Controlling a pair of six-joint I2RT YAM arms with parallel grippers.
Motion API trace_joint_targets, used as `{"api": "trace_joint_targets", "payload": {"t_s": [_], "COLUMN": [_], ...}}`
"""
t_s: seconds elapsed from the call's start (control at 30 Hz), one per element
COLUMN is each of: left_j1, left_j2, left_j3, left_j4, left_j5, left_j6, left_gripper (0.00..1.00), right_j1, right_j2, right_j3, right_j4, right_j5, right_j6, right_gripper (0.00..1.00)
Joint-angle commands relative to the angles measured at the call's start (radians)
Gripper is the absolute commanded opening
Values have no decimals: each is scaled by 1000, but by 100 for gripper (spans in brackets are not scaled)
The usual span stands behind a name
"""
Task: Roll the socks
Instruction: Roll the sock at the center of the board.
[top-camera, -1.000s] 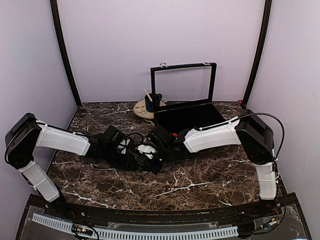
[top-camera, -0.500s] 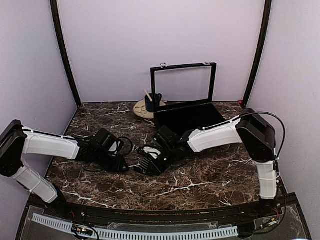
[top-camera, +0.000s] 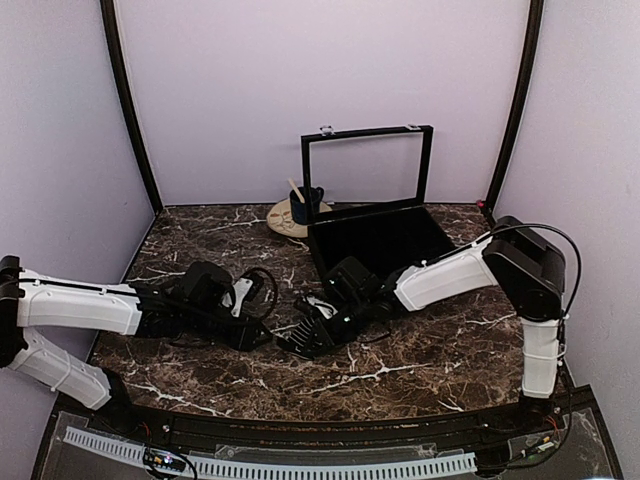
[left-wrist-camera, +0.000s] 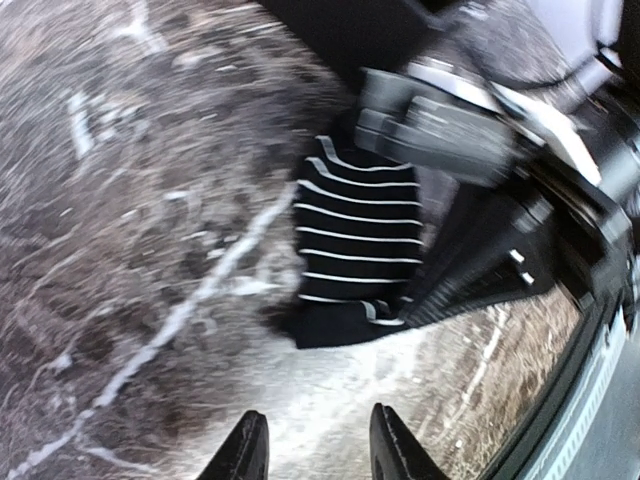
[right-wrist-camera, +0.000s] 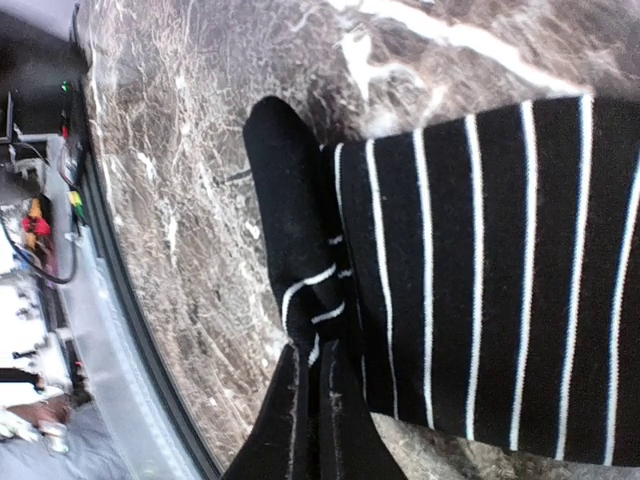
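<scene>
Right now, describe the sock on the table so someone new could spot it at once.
On the dark marble table, look just in front of the open black box, between the tips of the two arms. The sock lies flat there, one edge pinched by the right gripper. It is black with thin white stripes, the only soft striped thing, unlike the dark blue mug at the back.

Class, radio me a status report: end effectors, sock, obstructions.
Left end effector open, empty, short of striped sock. Right end effector shut on its edge. Sock unrolled on table. Black box behind, not blocking.
</scene>
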Motion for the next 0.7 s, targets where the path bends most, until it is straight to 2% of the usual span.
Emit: {"api": "trace_joint_targets", "payload": {"t_s": [0.0, 0.23, 0.53, 0.67], "left_j1": [-45, -106, -229, -251], "left_j2": [-48, -47, 42, 78], "left_j3": [-22, -16, 48, 66], "left_j4": [48, 58, 46, 62], "left_j5": [-26, -40, -107, -124], "left_j6": [97, 233, 471, 565], "left_gripper": [37, 37, 37, 37], "right_j1": [-25, -54, -59, -59], "right_j2": [-49, -77, -92, -104], "right_j3": [-65, -147, -191, -211], "right_j4": [118, 225, 256, 267], "right_j5": [-70, -147, -166, -160], "right_j6": [131, 257, 309, 319], "right_gripper": [0, 0, 0, 0]}}
